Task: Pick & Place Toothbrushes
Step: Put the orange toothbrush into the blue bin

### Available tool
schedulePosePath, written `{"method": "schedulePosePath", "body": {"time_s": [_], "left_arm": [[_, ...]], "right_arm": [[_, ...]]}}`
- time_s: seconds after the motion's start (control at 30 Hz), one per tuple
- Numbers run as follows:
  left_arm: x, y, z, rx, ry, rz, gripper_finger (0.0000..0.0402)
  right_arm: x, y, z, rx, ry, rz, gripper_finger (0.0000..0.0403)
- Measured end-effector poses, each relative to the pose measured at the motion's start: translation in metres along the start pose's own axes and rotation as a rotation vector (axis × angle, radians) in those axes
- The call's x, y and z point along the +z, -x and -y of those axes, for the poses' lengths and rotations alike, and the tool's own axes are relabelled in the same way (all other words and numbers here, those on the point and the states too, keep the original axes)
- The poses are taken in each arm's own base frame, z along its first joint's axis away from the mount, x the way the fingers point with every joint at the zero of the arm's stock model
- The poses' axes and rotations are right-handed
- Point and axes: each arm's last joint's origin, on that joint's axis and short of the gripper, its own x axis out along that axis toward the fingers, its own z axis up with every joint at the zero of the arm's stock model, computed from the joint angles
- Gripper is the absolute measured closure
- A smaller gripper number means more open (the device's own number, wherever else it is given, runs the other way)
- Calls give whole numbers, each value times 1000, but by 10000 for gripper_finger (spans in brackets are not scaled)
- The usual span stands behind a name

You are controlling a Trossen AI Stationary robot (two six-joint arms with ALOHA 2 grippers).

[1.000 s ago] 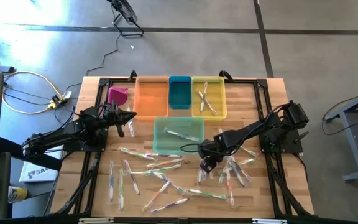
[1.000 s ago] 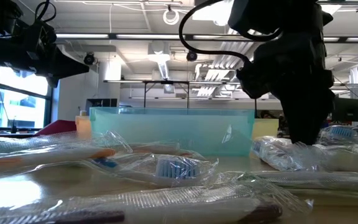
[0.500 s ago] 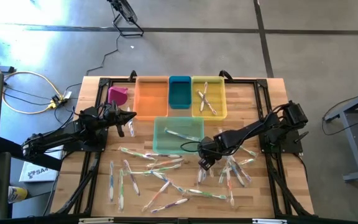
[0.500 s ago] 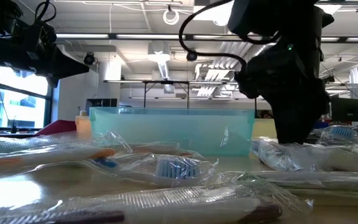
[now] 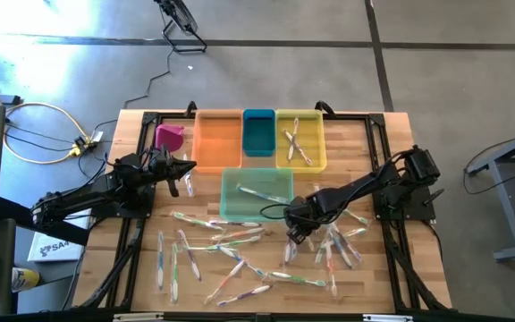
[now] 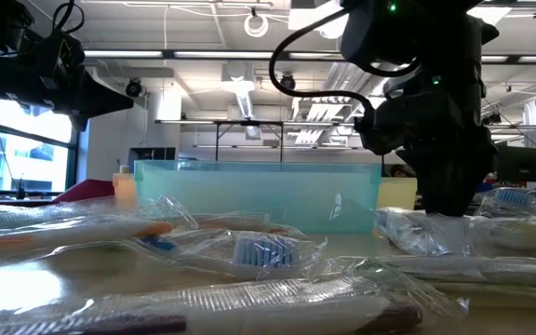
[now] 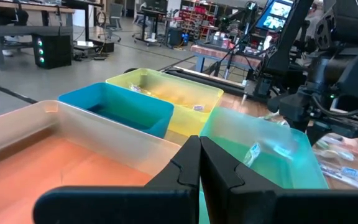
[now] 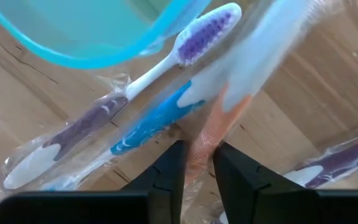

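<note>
Several wrapped toothbrushes (image 5: 240, 255) lie scattered on the wooden table's near half. My right gripper (image 5: 293, 236) points down over a cluster of them just in front of the teal bin (image 5: 256, 192). In the right wrist view its fingers close on an orange-handled toothbrush (image 8: 229, 93), which lies beside a blue one (image 8: 148, 124) and a purple one (image 8: 210, 28). My left gripper (image 5: 186, 170) hovers shut and level at the left, beside the orange bin (image 5: 217, 139), and holds nothing. My right gripper pinches the orange handle (image 8: 199, 140) of a toothbrush in its clear wrapper between its two fingers (image 8: 166, 168). It comes from above, pointing down, with the fingers across the handle. The toothbrush lies flat on the table among the others.
At the back stand an orange bin, a small dark-blue bin (image 5: 258, 132) and a yellow bin (image 5: 300, 139) holding two toothbrushes. The teal bin in front of them holds one. A pink object (image 5: 168, 136) sits at the far left.
My right gripper has tipped a little steeper over the toothbrushes in front of the teal bin. The toothbrushes on the table lie as before.
</note>
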Motion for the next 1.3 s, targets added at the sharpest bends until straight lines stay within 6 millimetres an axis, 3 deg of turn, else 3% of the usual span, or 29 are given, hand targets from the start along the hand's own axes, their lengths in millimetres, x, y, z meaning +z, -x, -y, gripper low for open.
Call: {"method": "schedulePosePath", "body": {"time_s": [0.3, 0.63, 1.07, 1.3], "left_arm": [[0, 0, 0, -3, 0, -1, 402], [0, 0, 0, -4, 0, -1, 402], [0, 0, 0, -4, 0, -1, 402], [0, 0, 0, -5, -1, 0, 402]], "right_arm": [[-1, 2, 1, 12, -5, -30, 378], [0, 21, 5, 34, -97, -8, 387], [-1, 24, 14, -44, -136, -15, 390], [4, 44, 17, -1, -129, 64, 390]]}}
